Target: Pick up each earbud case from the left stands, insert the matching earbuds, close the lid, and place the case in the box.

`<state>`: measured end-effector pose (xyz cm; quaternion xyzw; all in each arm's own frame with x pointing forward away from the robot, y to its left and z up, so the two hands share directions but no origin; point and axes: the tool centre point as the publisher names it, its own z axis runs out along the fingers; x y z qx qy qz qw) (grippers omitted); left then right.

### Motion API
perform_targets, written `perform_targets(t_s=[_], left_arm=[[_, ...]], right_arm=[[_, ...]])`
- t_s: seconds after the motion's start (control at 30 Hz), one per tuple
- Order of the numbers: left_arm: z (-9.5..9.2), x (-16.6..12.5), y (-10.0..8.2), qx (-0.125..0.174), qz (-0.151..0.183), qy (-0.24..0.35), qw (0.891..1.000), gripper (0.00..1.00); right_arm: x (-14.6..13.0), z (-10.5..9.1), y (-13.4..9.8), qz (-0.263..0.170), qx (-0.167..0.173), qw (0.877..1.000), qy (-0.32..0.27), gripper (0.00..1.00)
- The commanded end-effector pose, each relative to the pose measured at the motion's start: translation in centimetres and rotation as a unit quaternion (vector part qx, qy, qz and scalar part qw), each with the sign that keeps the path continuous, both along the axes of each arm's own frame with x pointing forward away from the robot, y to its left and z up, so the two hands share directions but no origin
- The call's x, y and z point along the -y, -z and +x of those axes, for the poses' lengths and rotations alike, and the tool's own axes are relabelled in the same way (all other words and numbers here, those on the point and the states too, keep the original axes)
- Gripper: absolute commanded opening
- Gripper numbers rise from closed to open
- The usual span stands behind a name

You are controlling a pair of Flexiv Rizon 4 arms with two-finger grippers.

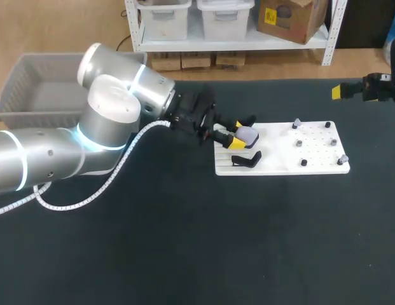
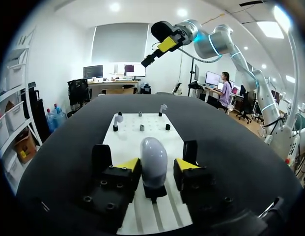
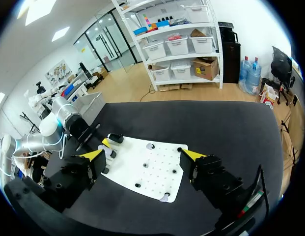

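A pale lilac earbud case (image 1: 248, 135) (image 2: 153, 157) sits upright on a black stand at the left end of the white board (image 1: 280, 166) (image 2: 127, 142). My left gripper (image 1: 239, 135) (image 2: 154, 166) straddles it, one yellow tip touching one side and a narrow gap showing on the other, and it is closing. An empty black stand (image 1: 247, 159) sits beside it. Small earbuds (image 1: 297, 122) (image 2: 118, 118) rest on pegs at the board's right end. My right gripper (image 1: 366, 89) (image 3: 142, 160) hangs wide open, high above the table's far right, holding nothing.
A grey plastic box (image 1: 38, 89) stands at the table's back left corner. The black tabletop (image 1: 203, 241) spreads in front of the board. My left arm (image 1: 70, 152) stretches across the left half.
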<state>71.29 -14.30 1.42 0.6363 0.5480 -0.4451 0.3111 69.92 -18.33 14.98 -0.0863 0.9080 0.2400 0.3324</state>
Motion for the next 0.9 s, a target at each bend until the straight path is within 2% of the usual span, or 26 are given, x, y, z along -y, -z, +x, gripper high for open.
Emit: perform_targets(t_s=[0.03, 0.07, 0.1, 0.33, 0.53, 0.6, 0.67, 0.73, 0.9], left_arm=[[-0.1, 0.1, 0.1, 0.001, 0.000, -0.001, 1.000, 0.16], [-0.1, 0.1, 0.1, 0.001, -0.001, -0.002, 1.000, 0.02], [-0.2, 0.0, 0.0, 0.001, -0.001, -0.002, 1.000, 0.00], [-1.1, -0.9, -1.9, 0.021, -0.020, -0.010, 1.000, 0.00], [-2.6, -2.1, -5.3, 0.037, -0.069, -0.023, 0.997, 0.00], [-3.2, -2.0, -6.5, 0.023, -0.103, -0.029, 0.994, 0.00], [-3.8, -1.7, -7.4, 0.026, -0.103, -0.031, 0.994, 0.00], [-4.3, -1.4, -8.5, 0.029, -0.125, -0.029, 0.991, 0.00], [-5.7, -0.7, -10.6, 0.035, -0.144, -0.034, 0.988, 0.00]], right_arm=[[0.1, 0.0, 0.0, 0.001, 0.000, 1.000, -0.001, 1.00], [0.1, 0.0, 0.0, 0.001, 0.000, 1.000, -0.001, 1.00], [0.1, 0.0, 0.0, 0.001, 0.000, 1.000, -0.001, 1.00], [0.1, 0.0, 0.0, 0.001, 0.000, 1.000, -0.001, 1.00], [0.1, 0.0, 0.0, 0.001, 0.000, 1.000, -0.001, 1.00], [0.1, 0.0, 0.0, 0.001, 0.000, 1.000, -0.001, 1.00], [0.1, 0.0, 0.0, 0.001, 0.000, 1.000, -0.001, 1.00], [0.1, 0.0, 0.0, 0.001, 0.000, 1.000, -0.001, 1.00], [0.1, 0.0, 0.0, 0.001, 0.000, 1.000, -0.001, 1.00]])
